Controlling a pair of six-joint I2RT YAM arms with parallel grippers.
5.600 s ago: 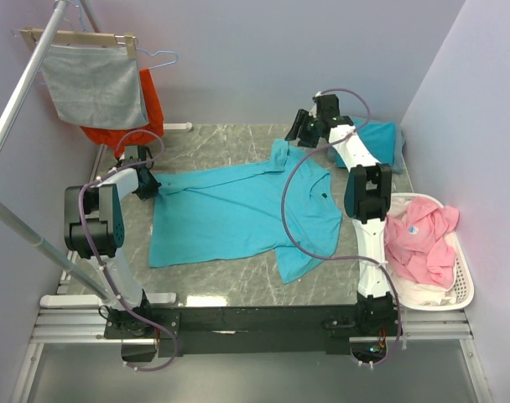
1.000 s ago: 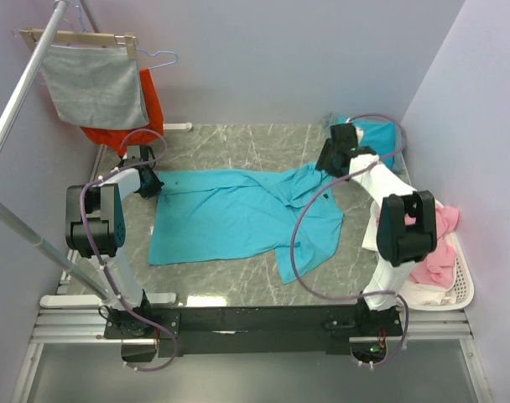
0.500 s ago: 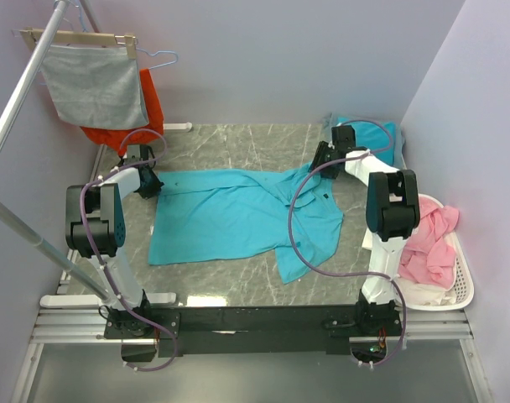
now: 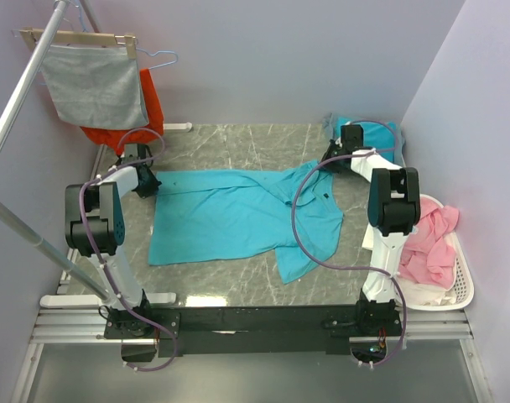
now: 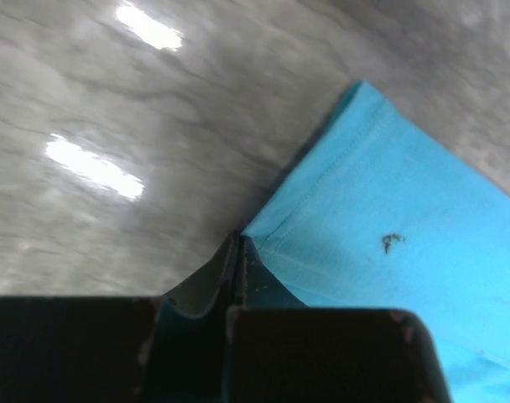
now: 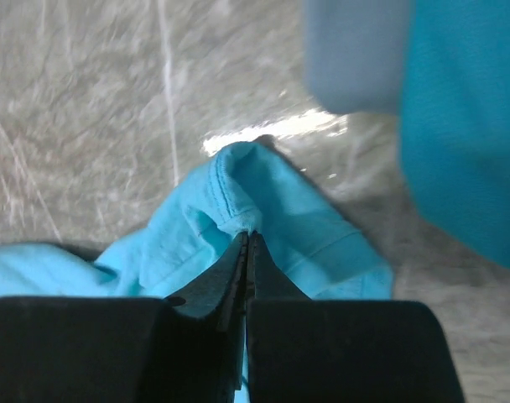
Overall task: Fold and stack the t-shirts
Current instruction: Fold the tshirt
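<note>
Lab laundry cell: marble table (image 4: 238, 138), clothes rack (image 4: 79, 38), laundry basket (image 4: 466, 281).

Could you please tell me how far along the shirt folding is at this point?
Done: what looks like one folded teal bundle sits at the far right corner. In hand: one t-shirt lies on the table, partly folded; the left gripper is shut on its hem corner, the right gripper on its far shoulder. Left: finish folding this shirt and stack it with the bundle.
</note>
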